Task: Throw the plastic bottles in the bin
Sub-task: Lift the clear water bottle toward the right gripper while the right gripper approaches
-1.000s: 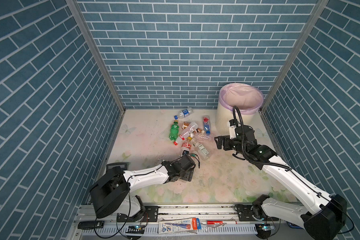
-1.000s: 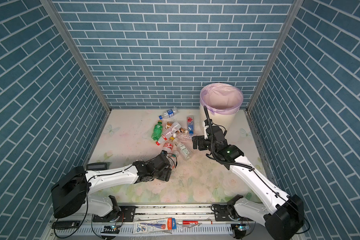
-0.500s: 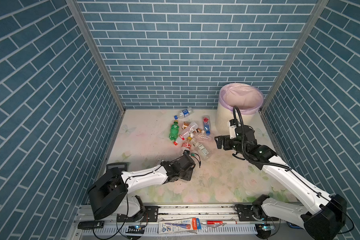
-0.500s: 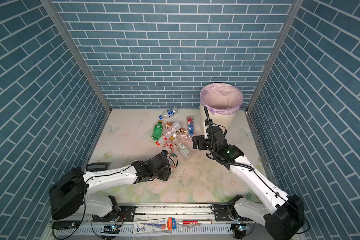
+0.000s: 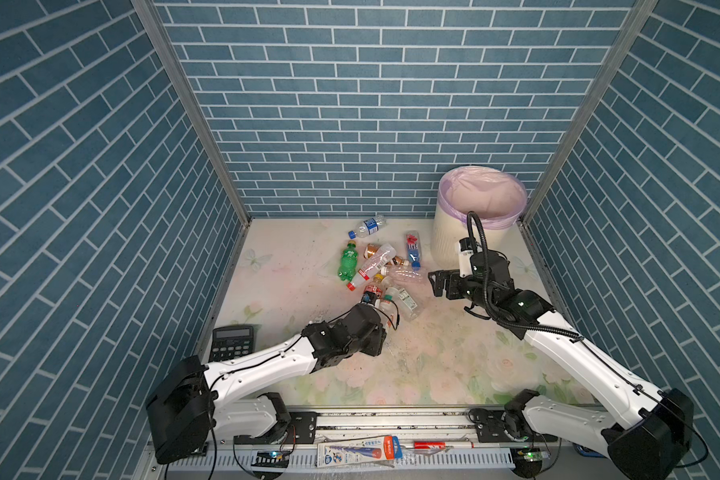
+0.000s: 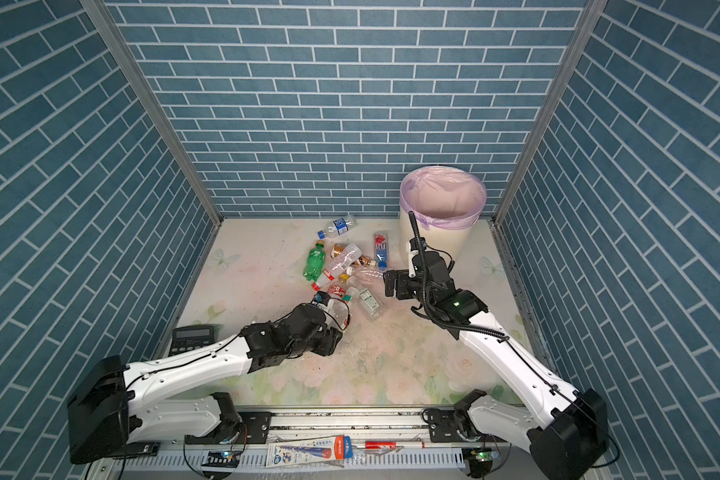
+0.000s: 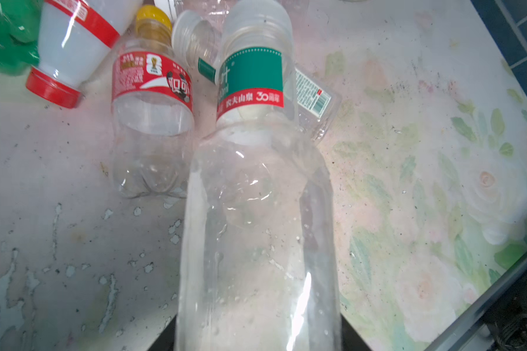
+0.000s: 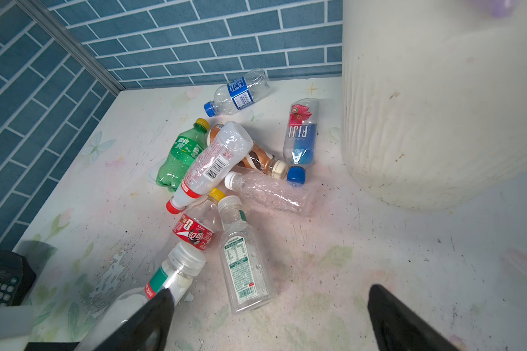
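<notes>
Jaws on my left arm point(image 5: 267, 365) clench the base end of a clear green-and-red-labelled bottle point(image 7: 257, 194) at the edge of the heap point(image 8: 225, 158) farthest from the bin point(image 5: 460, 245), I judge so it pulls free without dragging others, while those on my right arm point(image 5: 578, 355) gape empty nearer the bin.

Bare table point(image 5: 454, 353) right of bottle pile point(image 5: 373, 266), bin point(image 5: 445, 237) behind.

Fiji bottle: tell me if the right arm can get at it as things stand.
Probably yes. The right end effector hangs open and empty near the Fiji bottle, which lies flat with nothing on it. The bin close beside it leaves that side tight.
</notes>
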You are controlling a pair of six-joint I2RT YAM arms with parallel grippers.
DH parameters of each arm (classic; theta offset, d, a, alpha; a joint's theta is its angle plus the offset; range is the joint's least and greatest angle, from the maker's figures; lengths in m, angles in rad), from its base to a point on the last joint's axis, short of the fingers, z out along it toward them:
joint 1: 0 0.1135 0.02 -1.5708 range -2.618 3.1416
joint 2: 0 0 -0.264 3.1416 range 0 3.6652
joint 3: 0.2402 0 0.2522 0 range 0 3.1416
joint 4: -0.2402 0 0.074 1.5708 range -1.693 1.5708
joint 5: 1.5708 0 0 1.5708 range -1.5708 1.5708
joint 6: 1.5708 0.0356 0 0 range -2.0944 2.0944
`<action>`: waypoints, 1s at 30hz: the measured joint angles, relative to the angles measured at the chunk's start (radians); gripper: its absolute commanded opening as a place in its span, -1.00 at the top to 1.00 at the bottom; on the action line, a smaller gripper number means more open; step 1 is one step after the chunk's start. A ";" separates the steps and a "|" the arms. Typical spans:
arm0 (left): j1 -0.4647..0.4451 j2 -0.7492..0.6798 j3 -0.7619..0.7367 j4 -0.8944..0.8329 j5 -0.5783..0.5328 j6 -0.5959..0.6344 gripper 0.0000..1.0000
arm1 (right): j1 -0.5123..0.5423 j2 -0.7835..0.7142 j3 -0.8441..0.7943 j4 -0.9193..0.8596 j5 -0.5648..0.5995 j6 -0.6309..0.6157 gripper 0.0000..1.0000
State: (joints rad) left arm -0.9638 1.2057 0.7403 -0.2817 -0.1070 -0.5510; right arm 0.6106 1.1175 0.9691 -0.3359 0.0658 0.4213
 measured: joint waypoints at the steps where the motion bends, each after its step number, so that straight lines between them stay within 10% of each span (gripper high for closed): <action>1: 0.003 -0.005 0.011 0.001 -0.005 0.006 -0.23 | 0.000 0.004 0.003 0.000 -0.004 0.002 -0.98; 30: 0.304 0.280 0.620 0.123 0.304 0.187 -0.26 | -0.127 0.460 0.741 -0.001 -0.298 0.184 -0.96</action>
State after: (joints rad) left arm -0.6594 1.4860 1.3598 -0.1589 0.1970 -0.3645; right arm 0.4839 1.5780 1.7103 -0.3367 -0.2325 0.6056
